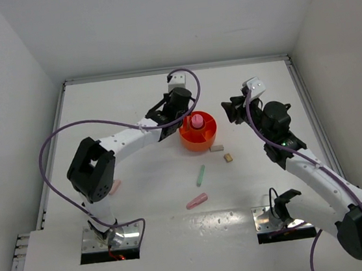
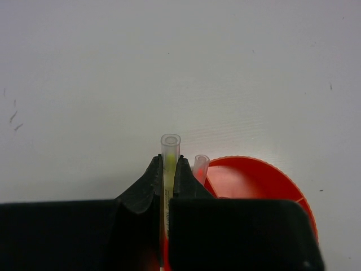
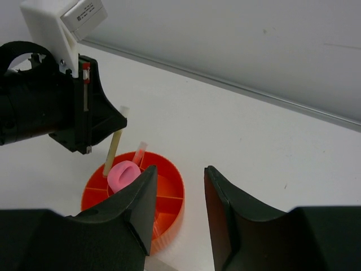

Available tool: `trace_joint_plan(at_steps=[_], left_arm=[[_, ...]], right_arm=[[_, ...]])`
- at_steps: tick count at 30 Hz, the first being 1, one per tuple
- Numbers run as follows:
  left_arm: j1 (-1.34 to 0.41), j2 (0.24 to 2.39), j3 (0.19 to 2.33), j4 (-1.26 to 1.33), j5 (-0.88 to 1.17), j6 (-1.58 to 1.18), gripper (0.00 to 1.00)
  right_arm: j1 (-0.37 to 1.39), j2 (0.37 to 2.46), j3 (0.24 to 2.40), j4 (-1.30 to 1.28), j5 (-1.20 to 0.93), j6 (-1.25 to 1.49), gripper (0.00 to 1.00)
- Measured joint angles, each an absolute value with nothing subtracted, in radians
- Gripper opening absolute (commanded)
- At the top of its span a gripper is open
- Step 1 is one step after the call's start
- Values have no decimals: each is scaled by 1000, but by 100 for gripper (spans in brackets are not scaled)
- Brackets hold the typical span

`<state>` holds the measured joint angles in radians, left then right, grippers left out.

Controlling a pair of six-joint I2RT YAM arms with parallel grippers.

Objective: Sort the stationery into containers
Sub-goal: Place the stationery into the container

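Note:
The round orange tub [image 1: 202, 139] stands mid-table, and a stubby pink-capped tube [image 1: 197, 120] sits upright in its central well. My left gripper [image 1: 177, 116] hangs over the tub's left rim, shut on a cream pen [image 2: 170, 148] held upright. That pen's lower end [image 3: 110, 158] dips into a compartment of the tub [image 3: 169, 199], next to the pink tube [image 3: 123, 175]. A thin pink pen [image 3: 139, 152] leans inside the far rim. Just right of the tub, my right gripper [image 3: 180, 172] stands open and holds nothing.
On the table nearer the arm bases lie a green stick [image 1: 200, 175], a pink stick [image 1: 196, 201] and two beige blocks [image 1: 217, 148] [image 1: 228, 158]. A pink item [image 1: 115, 187] peeks out beside the left arm. A raised rail [image 1: 173, 70] edges the far side.

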<state>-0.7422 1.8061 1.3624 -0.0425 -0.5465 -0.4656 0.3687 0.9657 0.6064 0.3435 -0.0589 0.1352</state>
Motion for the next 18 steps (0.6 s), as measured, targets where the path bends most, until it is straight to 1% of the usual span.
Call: trace_joint_plan(at_steps=[4,7,8,12,18], left_arm=[[-748,1813,1356,-35,-541,-479,0],[-751,1819,1356,-33,-536,-485,12],[-752,1821,1356,-33,-532,-488,21],[-752,1822,1350,-28,-518,-500,30],[-752,1822,1329,-26,-501,-506,32]], right_arm=[[363,966,606,344,-59,135,39],[362,966,606,344,-56,135,39],[361,966,606,344,-56,135,39],[357,966,606,344,-56,135,39],[350,965,606,344,-55,135,39]])
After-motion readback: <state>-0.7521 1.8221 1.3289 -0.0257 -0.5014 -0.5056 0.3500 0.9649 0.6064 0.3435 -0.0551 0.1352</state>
